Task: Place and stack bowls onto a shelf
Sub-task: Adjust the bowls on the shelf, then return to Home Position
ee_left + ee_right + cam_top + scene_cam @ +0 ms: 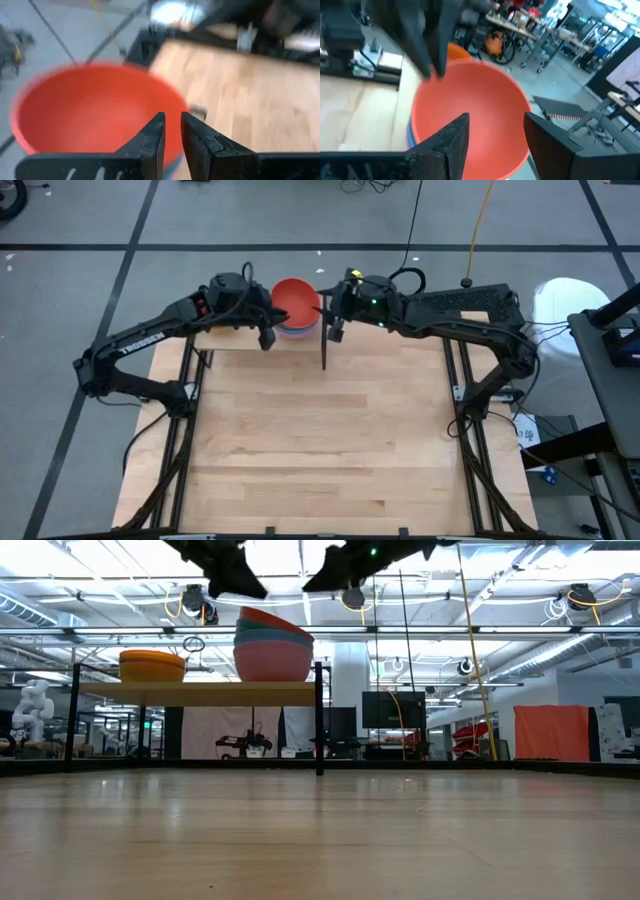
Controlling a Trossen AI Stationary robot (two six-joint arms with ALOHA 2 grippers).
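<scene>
Grey floor with dark seams surrounds our light-wood surface (320, 440), which fills the lower centre of the high view, and the level view looks across it into a bright workshop of ceiling pipes and benches. At the surface's far edge, upper centre of the high view, stands the shelf (200, 693), a pale plank top on thin black posts. Our left arm reaches in from the left of that frame and our right arm from the right, both meeting over the shelf. On the shelf's right end sits the tall stack of larger bowls: the red bowl (294, 298) on top, then the teal bowl (272, 630), a blue rim showing beneath it, and the pink bowl (272, 661) at the base. Toward the shelf's left end in the level view sits a lower stack topped by the orange bowl (151, 656), with a yellow bowl (152, 671) under it. Our left pincer (170, 131) hovers above the near rim of the red bowl, its fingers released with a narrow gap between them and nothing in it. Our right pincer (495, 131) hangs over the same bowl from the other side, its fingers partly open and empty, the red rim visible between them below.
</scene>
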